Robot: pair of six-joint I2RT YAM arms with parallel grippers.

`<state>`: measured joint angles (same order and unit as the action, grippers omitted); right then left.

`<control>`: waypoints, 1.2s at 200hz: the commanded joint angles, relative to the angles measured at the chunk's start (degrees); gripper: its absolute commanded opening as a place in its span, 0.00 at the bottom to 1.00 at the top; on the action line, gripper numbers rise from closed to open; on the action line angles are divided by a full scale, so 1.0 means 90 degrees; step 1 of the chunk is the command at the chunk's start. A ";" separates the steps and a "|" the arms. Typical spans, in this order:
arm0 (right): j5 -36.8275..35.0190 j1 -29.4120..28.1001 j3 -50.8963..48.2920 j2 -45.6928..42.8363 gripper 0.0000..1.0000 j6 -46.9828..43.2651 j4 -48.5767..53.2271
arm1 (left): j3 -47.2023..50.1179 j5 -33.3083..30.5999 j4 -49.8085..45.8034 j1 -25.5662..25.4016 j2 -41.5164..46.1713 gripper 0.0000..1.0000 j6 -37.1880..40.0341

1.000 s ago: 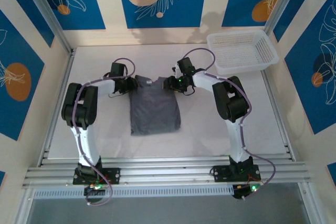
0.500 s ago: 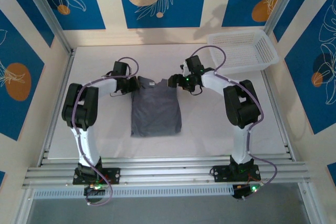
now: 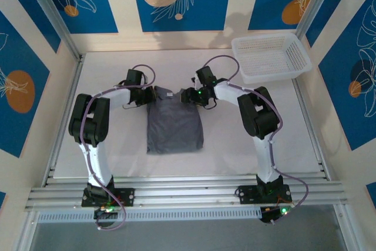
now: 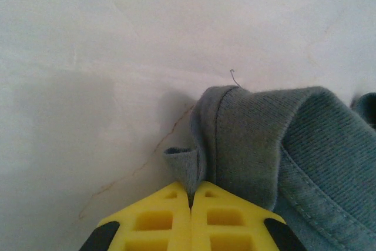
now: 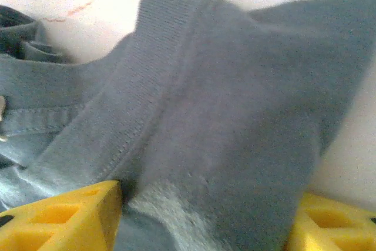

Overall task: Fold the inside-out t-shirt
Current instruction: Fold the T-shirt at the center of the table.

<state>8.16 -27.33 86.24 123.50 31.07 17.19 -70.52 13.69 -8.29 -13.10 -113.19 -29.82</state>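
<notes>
I had the white table (image 3: 235, 145) under everything. On it the inside-out t-shirt (image 3: 174, 124) lay folded into a narrow dark grey oblong, its far end spanning the gap between my two pincers and the rest trailing from them back toward the arm bases. The white mesh basket (image 3: 270, 57) sat beyond the right pincer (image 3: 188, 94) and off to its right, well apart from the cloth. At the shirt's far left corner was the left pincer (image 3: 147, 94). On its wrist camera the yellow fingers (image 4: 158, 224) were clenched tight on a small fold of the shirt's edge, with the stitched hem bulging just ahead and right of the tips. The right pincer stood released at the opposite corner, fingers (image 5: 64, 218) wide apart and a thick hump of cloth lying between them. A tiny loose thread (image 4: 234, 77) curled up ahead of the left tips.
</notes>
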 commanded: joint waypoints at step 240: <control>-0.0397 -0.1175 -0.6711 -0.3927 0.00 -0.1054 -0.5791 | 0.4878 0.0996 0.1396 -0.1278 0.5552 0.00 -0.0629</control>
<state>7.53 -34.61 29.54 88.23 20.99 -26.74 -31.38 23.05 1.52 -22.00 -65.32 -34.83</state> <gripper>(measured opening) 0.086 0.050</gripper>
